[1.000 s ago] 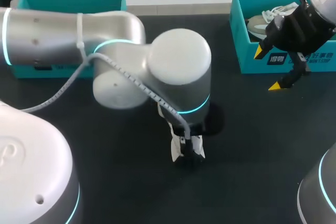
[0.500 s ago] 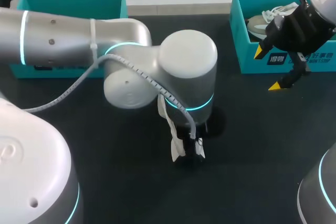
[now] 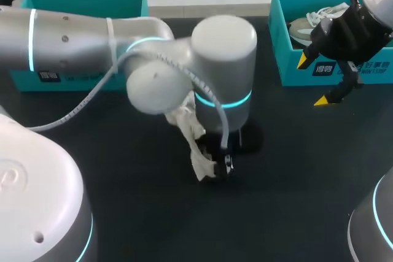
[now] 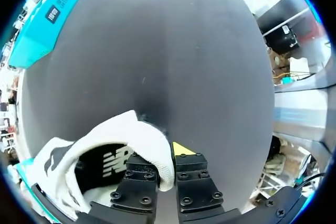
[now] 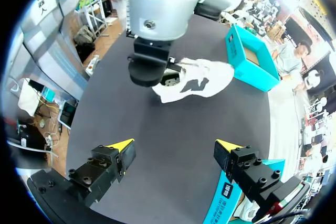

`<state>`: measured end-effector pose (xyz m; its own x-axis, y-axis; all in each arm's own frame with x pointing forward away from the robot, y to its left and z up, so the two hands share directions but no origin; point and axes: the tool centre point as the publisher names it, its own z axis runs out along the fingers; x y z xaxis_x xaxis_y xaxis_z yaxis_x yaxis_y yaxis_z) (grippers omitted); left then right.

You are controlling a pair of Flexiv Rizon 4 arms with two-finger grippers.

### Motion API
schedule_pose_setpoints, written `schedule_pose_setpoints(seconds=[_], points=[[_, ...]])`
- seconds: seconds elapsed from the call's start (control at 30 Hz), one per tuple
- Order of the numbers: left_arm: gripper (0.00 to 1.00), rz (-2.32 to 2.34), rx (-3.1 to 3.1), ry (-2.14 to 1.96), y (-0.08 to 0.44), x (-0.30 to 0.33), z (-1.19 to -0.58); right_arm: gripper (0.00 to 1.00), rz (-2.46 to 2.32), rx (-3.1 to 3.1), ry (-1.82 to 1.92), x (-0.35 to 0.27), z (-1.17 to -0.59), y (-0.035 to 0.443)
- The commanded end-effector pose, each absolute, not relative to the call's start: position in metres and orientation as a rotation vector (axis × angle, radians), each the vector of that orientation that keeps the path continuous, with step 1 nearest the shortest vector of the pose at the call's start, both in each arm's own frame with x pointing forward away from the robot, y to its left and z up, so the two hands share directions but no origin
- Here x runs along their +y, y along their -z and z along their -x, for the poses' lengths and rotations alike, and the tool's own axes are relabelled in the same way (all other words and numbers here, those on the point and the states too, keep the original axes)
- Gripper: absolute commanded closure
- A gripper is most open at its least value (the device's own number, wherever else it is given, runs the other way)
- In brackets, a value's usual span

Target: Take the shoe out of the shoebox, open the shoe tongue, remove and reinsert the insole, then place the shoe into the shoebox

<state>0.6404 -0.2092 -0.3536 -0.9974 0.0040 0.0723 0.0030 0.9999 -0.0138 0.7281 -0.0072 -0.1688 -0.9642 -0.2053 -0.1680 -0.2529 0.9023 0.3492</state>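
Your left gripper (image 4: 167, 157) pinching the white sneaker (image 4: 131, 135) by its collar, your right gripper (image 5: 174, 144) spread beside the teal shoebox (image 3: 295, 73)

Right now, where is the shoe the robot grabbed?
Head view: the white fabric shoe is mid-table, pinched by the left tool, left of the right-hand teal cardboard shoebox.

Small label (image 3: 323, 69) on shoebox (image 3: 293, 69), seemingly illegible

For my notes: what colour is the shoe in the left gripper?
White shoe, black inside; best in left wrist view.
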Motion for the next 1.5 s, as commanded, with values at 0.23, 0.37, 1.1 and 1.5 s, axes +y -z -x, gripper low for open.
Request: schedule_pose_setpoints(seconds=[0.23,0.37,1.1,1.5], points=[[1.00,0.059,-2.977,-0.058,0.258,-0.177,-0.672,0.00,0.356,2.942,-0.562,-0.006,-0.730,0.170],[1.00,0.136,-2.959,-0.080,0.227,-0.166,-0.681,0.00,0.356,2.942,-0.562,-0.006,-0.730,0.170],[1.00,0.357,-2.885,-0.087,0.168,-0.151,-0.710,0.00,0.356,2.942,-0.562,-0.006,-0.730,0.170],[1.00,0.383,-2.855,-0.095,0.155,-0.131,-0.733,0.00,0.356,2.942,-0.562,-0.006,-0.730,0.170]])
